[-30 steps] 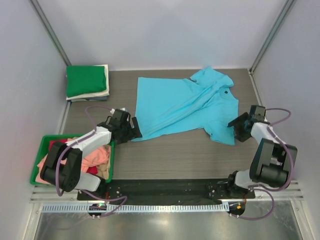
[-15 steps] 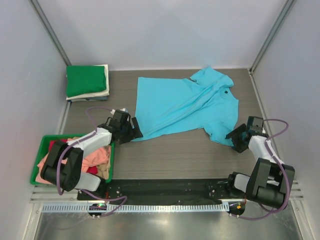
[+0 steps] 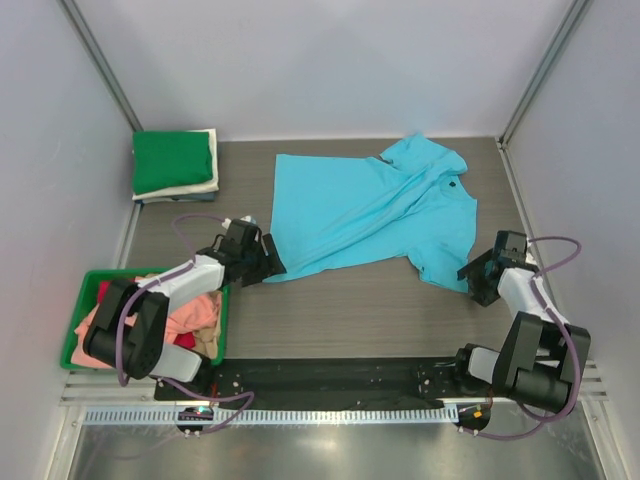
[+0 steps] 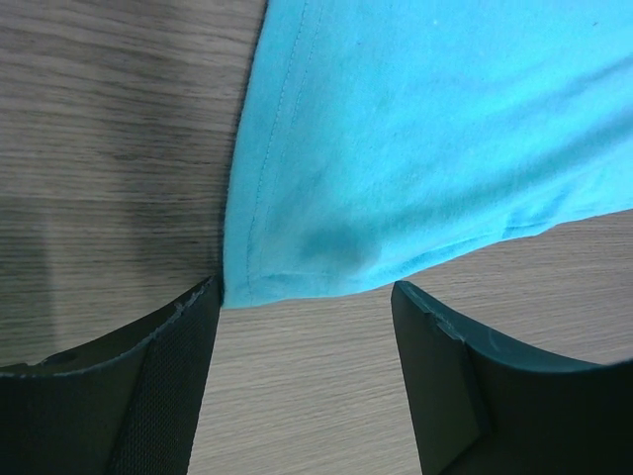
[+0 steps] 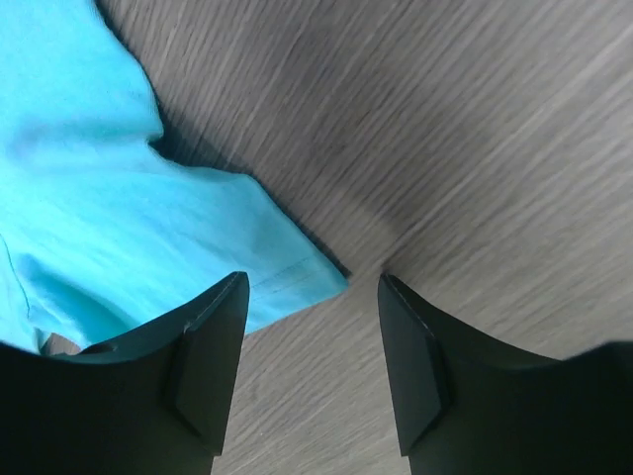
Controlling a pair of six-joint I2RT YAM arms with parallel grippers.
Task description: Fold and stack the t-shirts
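Top view: a sky-blue t-shirt (image 3: 370, 210) lies spread, somewhat wrinkled, on the wooden table (image 3: 340, 320), its collar toward the far right and one sleeve folded over at the far edge. The left gripper (image 3: 271, 262) rests low at the shirt's near-left hem corner; the left wrist view shows its fingers (image 4: 168, 386) parted, with the hem corner of the shirt (image 4: 425, 129) lying on the table just between the tips, not clamped. The right gripper (image 3: 474, 283) sits at the shirt's near-right corner; the right wrist view shows its jaws likewise apart, with the corner of blue cloth (image 5: 99, 198) reaching into the gap. A folded green shirt (image 3: 172, 160) tops a cream one (image 3: 212, 168) at the far left. Crumpled shirts (image 3: 195, 312), salmon-pink uppermost, fill the green bin (image 3: 72, 335) at the near left
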